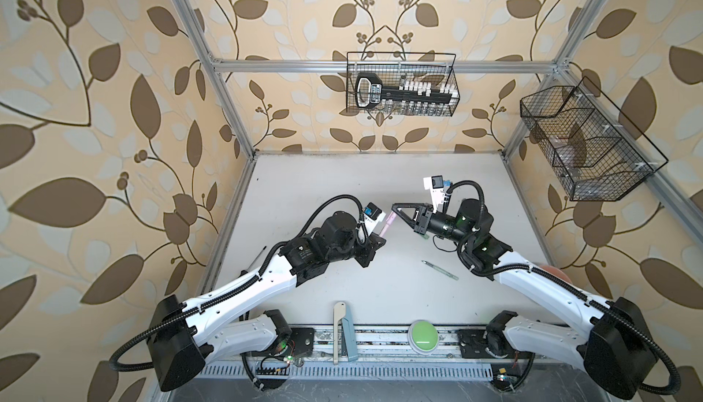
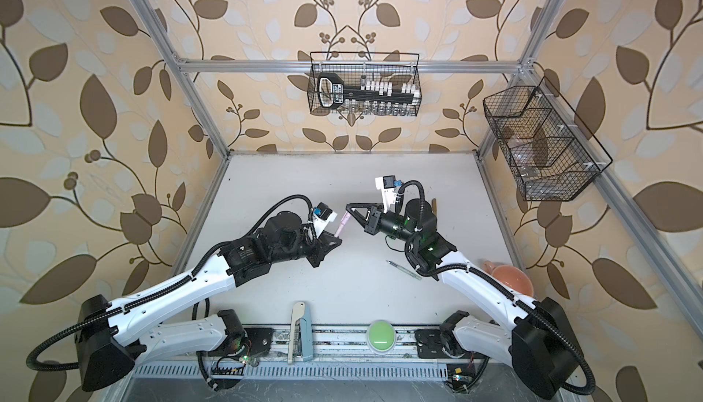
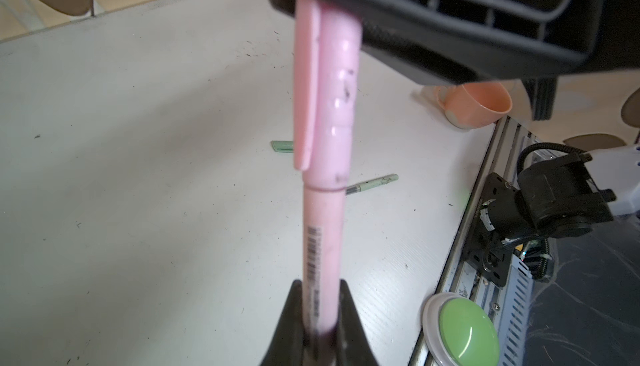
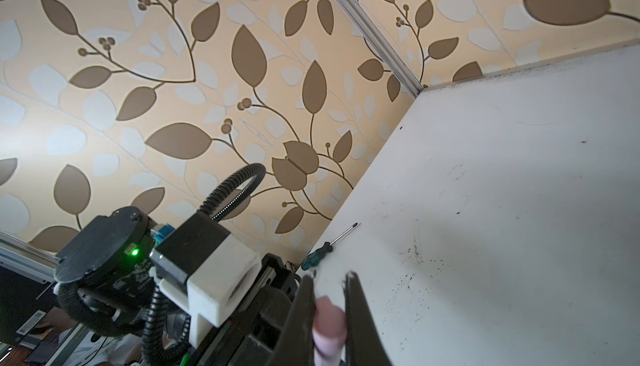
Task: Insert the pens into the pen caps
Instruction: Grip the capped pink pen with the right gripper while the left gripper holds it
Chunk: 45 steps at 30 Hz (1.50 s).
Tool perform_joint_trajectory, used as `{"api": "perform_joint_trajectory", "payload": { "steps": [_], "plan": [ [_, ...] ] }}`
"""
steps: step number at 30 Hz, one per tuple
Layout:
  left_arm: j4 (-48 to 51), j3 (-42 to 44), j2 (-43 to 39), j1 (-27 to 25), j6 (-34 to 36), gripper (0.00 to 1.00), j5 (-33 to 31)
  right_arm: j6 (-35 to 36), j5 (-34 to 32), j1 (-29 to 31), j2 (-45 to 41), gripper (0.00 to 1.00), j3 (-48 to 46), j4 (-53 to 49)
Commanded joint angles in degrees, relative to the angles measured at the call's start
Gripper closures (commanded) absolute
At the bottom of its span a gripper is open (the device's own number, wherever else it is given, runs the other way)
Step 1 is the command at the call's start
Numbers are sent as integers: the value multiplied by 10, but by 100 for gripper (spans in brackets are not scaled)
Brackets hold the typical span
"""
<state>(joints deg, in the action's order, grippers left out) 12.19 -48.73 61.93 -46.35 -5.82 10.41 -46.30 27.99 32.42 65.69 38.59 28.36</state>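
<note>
My left gripper is shut on the lower barrel of the pink pen, held above the table. The pink cap sits over the pen's tip end, its rim against the barrel. My right gripper is shut on the far end of that pink cap. In both top views the two grippers meet over the table's middle with the pink pen between them. A pale green pen lies on the table, and a green cap lies apart from it.
A screwdriver lies at the table's left edge. A beige and teal tool and a green button sit at the front rail. A peach cup is at the right edge. Wire baskets hang on the walls.
</note>
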Motion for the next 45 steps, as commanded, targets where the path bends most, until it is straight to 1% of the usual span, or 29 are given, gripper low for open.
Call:
{"api": "perform_joint_trajectory", "payload": {
  "steps": [1, 3, 4, 6, 7, 8, 10, 11, 13, 14, 17, 21, 25, 29, 31, 38, 43, 45],
  "plan": [
    [-247, -76, -28, 37, -19, 100, -47, -10, 97, 37, 25, 100, -46, -115],
    [-236, -80, -24, 37, -21, 100, -39, 0, 97, 31, 22, 98, -33, -137],
    [-228, -79, -21, 37, -25, 100, -32, 10, 97, 23, 15, 86, -20, -154],
    [-210, -70, -11, 37, -40, 100, -29, 31, 97, 1, -6, 77, 9, -191],
    [-203, -60, -6, 37, -51, 100, -23, 39, 94, -13, -19, 68, 24, -209],
    [-197, -47, 0, 37, -68, 100, -22, 48, 93, -26, -36, 63, 39, -219],
    [-185, -22, 5, 37, -90, 100, -21, 68, 83, -43, -65, 57, 60, -239],
    [-174, -13, 4, 37, -104, 100, -31, 85, 74, -45, -78, 56, 68, -250],
    [-148, 1, -4, 37, -136, 100, -50, 114, 53, -36, -94, 54, 73, -262],
    [-156, 14, -11, 37, -153, 100, -47, 125, 41, -27, -97, 53, 71, -261],
    [-202, 49, -25, 34, -191, 100, -12, 132, 22, 1, -89, 52, 68, -240],
    [-206, 51, -23, 17, -201, 100, 5, 134, 5, 25, -65, 52, 73, -215],
    [-207, 46, -19, 8, -204, 100, 22, 119, 8, 29, -31, 52, 75, -168],
    [-210, 48, -16, 1, -206, 100, 27, 112, 10, 30, -2, 51, 88, -144],
    [-208, 48, -12, -1, -207, 100, 28, 112, 22, 31, 8, 55, 94, -130],
    [-214, 57, -6, -6, -211, 100, 25, 111, 31, 31, 45, 57, 121, -122],
    [-215, 63, -11, -8, -211, 100, 20, 102, 45, 32, 65, 67, 132, -114],
    [-212, 63, -14, -8, -209, 100, 15, 100, 45, 32, 67, 73, 134, -119]
  ]
}}
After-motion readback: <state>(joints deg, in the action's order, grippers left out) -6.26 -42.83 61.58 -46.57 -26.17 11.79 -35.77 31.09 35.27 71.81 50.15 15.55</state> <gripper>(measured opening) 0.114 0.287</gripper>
